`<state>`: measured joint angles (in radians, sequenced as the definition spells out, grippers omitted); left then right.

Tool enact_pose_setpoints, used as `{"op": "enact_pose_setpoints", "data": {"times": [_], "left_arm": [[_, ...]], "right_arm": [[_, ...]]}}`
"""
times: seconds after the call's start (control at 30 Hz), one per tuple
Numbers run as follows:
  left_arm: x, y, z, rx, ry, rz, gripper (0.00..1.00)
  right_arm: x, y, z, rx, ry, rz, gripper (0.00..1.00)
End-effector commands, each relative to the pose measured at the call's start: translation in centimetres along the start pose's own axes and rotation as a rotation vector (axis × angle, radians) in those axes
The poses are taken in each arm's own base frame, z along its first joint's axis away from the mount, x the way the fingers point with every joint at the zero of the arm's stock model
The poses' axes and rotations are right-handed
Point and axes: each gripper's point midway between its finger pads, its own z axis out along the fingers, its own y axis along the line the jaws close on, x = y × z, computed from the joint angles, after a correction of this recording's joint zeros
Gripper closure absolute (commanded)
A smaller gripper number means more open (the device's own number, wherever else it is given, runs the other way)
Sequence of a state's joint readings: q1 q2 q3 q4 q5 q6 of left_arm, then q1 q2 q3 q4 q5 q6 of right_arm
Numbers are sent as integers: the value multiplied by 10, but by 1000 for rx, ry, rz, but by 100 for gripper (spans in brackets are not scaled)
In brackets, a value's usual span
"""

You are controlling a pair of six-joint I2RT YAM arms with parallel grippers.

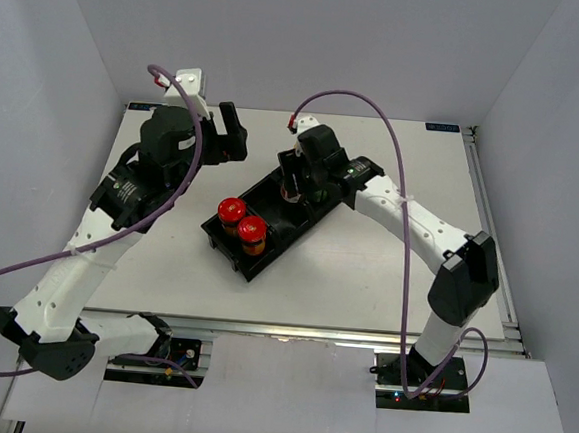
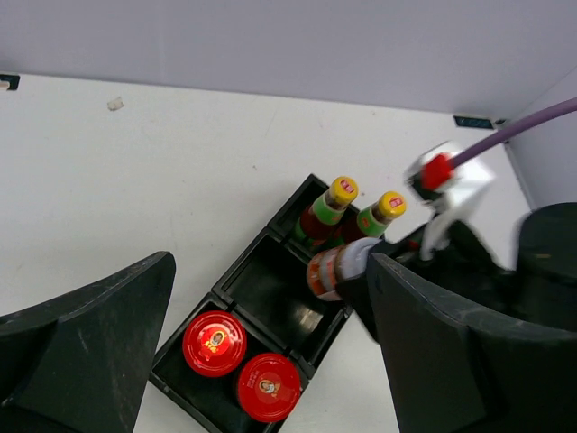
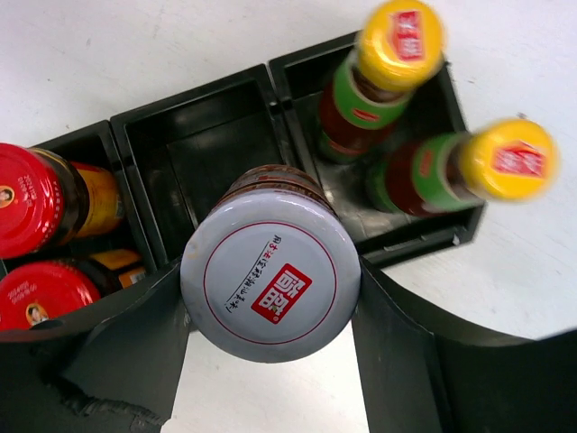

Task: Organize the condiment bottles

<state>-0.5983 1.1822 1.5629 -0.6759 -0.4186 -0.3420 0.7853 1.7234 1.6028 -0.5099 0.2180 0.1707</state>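
Observation:
A black tray lies slanted mid-table. Two red-lidded brown jars stand in its near-left compartment, also in the left wrist view. Two yellow-capped bottles stand in the far compartment. My right gripper is shut on the white-lidded jar, holding it tilted over the empty middle compartment. I cannot tell if the jar touches the tray. My left gripper is open and empty, above and left of the tray.
The right arm reaches over the tray's far end from the right. White walls close in the table on three sides. A purple cable loops above the right gripper.

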Motion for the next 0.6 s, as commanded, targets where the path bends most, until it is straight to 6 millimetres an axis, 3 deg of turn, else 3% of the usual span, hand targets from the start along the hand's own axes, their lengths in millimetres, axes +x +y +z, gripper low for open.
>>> {"op": "enact_pose_setpoints", "data": {"times": [0.0, 0.27, 0.57], "left_arm": [[-18, 4, -14, -5, -27, -13, 2], [-14, 14, -16, -41, -43, -5, 2], [-9, 17, -10, -67, -33, 22, 2]], "right_arm": [[-49, 33, 9, -84, -140, -27, 92], [-24, 40, 51, -61, -58, -43, 92], [-9, 42, 78, -59, -40, -46, 88]]}}
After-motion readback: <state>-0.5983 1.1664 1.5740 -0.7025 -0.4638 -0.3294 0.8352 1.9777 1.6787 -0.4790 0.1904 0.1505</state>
